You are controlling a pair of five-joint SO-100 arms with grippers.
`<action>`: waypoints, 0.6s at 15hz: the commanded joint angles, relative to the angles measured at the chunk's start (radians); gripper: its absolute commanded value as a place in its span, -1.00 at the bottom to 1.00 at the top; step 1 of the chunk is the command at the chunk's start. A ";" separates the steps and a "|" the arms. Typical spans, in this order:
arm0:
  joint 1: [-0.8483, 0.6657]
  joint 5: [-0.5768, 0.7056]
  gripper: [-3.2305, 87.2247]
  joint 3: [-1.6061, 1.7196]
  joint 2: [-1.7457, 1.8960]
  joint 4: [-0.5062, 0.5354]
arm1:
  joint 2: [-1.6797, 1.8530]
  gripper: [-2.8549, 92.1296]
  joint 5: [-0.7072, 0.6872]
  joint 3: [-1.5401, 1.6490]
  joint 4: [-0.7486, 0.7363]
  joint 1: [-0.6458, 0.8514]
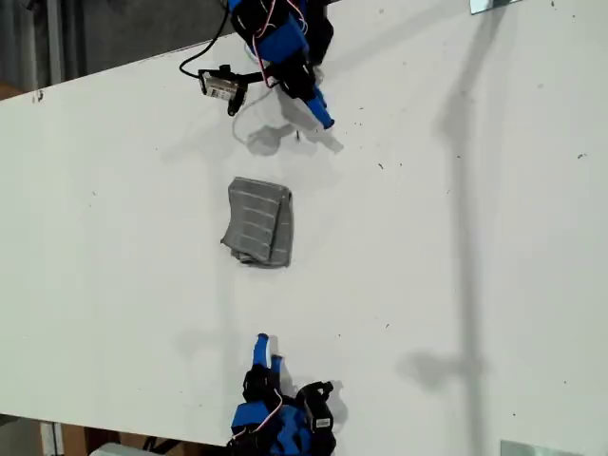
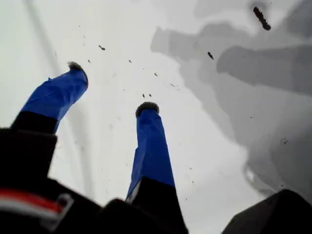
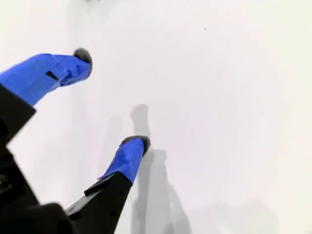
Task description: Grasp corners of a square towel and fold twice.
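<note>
White tabletop (image 1: pixel 456 285) is bearing folded towel (image 1: pixel 257 222) w/ my first gripper (image 2: pixel 112 90) & second gripper (image 3: pixel 112 97) hanging agape, empty, likely post-fold.

Soft grey cloth towel (image 1: pixel 258 222), matt white smooth table (image 1: pixel 456 237).

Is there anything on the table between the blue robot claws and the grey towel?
Nothing visible. In the exterior view the folded towel lies alone mid-table, with only bare white table between it and the arm at that view's top and the arm at its bottom. Both wrist views show only open end effectors over bare table.
</note>
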 commanded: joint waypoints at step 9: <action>0.282 0.296 -0.47 0.041 0.140 0.037 | -0.002 -0.46 -0.044 -0.025 0.012 -0.032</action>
